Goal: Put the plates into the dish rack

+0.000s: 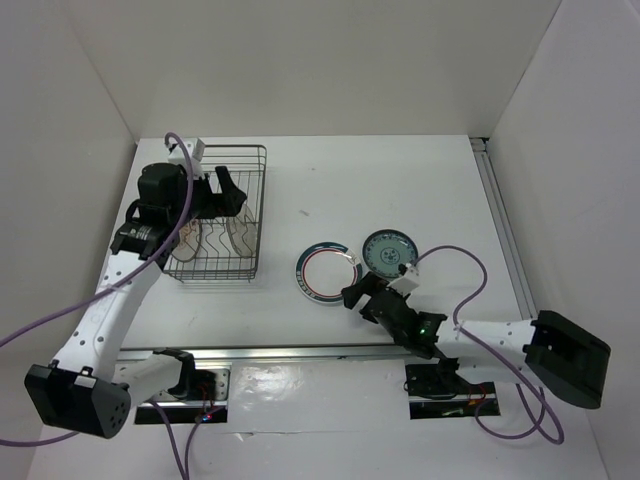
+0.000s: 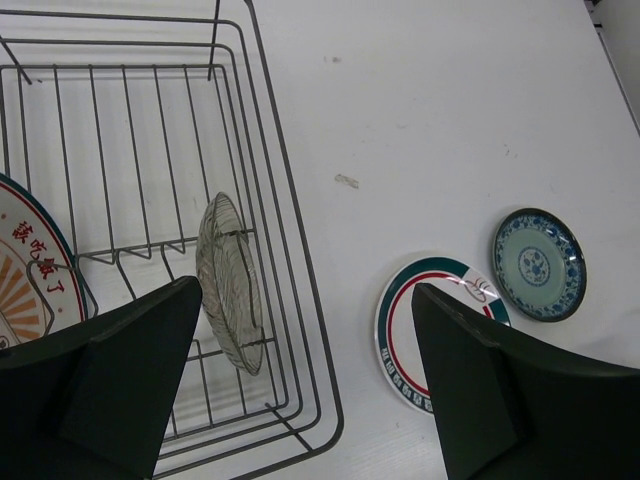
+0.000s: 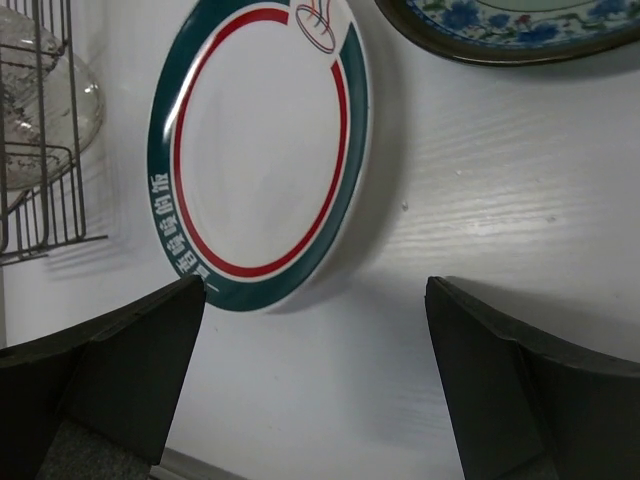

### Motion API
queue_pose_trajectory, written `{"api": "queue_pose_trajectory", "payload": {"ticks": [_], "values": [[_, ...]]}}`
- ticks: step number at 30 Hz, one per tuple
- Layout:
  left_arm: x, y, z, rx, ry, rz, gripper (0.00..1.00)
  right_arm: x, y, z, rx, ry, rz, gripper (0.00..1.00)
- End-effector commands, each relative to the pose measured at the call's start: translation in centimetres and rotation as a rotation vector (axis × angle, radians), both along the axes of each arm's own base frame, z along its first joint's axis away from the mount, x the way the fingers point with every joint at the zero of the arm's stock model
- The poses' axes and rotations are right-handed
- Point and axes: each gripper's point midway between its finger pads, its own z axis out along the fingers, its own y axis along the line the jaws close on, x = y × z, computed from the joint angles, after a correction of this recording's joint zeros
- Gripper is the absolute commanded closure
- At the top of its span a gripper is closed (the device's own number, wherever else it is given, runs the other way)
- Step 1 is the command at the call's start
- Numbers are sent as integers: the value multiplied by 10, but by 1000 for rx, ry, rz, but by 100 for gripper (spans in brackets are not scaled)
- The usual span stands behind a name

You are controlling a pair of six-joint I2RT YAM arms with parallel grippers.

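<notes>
The dish rack point(image 1: 210, 278) stands at the left of the table. The white plate with the orange centre point(image 2: 30, 275) and the grey plate point(image 2: 230, 285) stand upright in its wire divider. My left gripper point(image 1: 228, 192) hovers over the rack, open and empty point(image 2: 305, 300). The white plate with red-and-teal rings point(image 1: 327, 272) lies flat on the table, with the smaller blue-green plate point(image 1: 388, 250) to its right. My right gripper point(image 1: 358, 297) is open and empty, low over the table just in front of the ringed plate point(image 3: 260, 150).
White walls close in the table on the left, back and right. A metal rail point(image 1: 500, 230) runs along the right edge. Purple cables point(image 1: 470, 270) trail from both arms. The rack's wires point(image 3: 20, 215) show left of the ringed plate.
</notes>
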Motion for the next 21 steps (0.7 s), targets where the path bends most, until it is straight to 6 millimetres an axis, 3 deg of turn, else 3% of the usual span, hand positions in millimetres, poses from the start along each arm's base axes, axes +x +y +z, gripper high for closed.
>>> {"api": "queue_pose_trajectory", "payload": {"ticks": [1, 3, 9, 10, 12, 13, 14, 15, 17, 18, 21], "values": [[2, -6, 14, -17, -54, -38, 0, 11, 8, 1, 44, -33, -43, 1], [2, -6, 14, -17, -54, -38, 0, 15, 16, 5, 69, -47, -43, 1], [-1, -6, 20, -19, -73, -38, 0, 23, 23, -21, 42, 32, -118, 4], [-1, -6, 20, -19, -73, -38, 0, 20, 15, -34, 11, 65, -144, 9], [-3, -6, 23, -20, -83, -38, 0, 19, 12, -43, -11, 99, -182, 16], [-3, -6, 23, -20, -83, -38, 0, 20, 12, -42, 3, 103, -192, 23], [-3, -6, 23, -20, -83, -38, 0, 20, 9, -43, 22, 112, -227, 49], [-3, -6, 23, -20, -83, -38, 0, 16, 2, -51, 12, 133, -245, 62], [-3, -6, 23, -20, -83, -38, 0, 13, -5, -56, 28, 152, -289, 78], [-3, -6, 23, -20, -83, -38, 0, 13, -5, -58, 27, 158, -295, 91], [-3, -6, 23, -20, -83, -38, 0, 11, -12, -65, 7, 173, -321, 100]]}}
